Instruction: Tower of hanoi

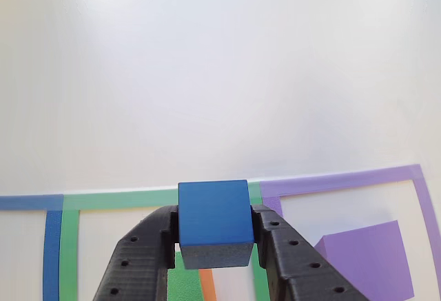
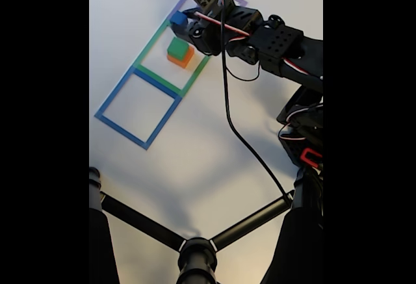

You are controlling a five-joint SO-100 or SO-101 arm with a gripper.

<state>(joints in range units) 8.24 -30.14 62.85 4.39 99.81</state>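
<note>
- In the other view, the black two-finger gripper [image 1: 213, 235] rises from the bottom edge, nearest the lens, its jaws pinching the small blue foam cube [image 1: 213, 217] from left and right.
- The blue cube hangs clear of the white table [image 1: 207, 74], held above it.
- Under the cube, a strip of the green foam cube [image 1: 185, 284] and a sliver of the orange foam block [image 1: 207, 286] peek out between the jaws.
- To the right of the gripper lies the purple foam block [image 1: 368, 260], inside the purple tape square [image 1: 344, 179].
- Farther off, the green tape line [image 1: 117, 200] runs along the table, with blue tape [image 1: 52, 246] at the far left.
- In the fixed view, black tripod legs [image 2: 149, 227] cross the near foreground.
- Beyond them sits the blue tape square [image 2: 138, 105], then the green tape square, where the green cube [image 2: 177, 48] is stacked on the orange block [image 2: 182, 60].
- Farthest, the gripper [image 2: 185, 24] holds the blue cube [image 2: 178, 19] just beyond that stack, the black arm [image 2: 273, 40] reaching in from the right.
</note>
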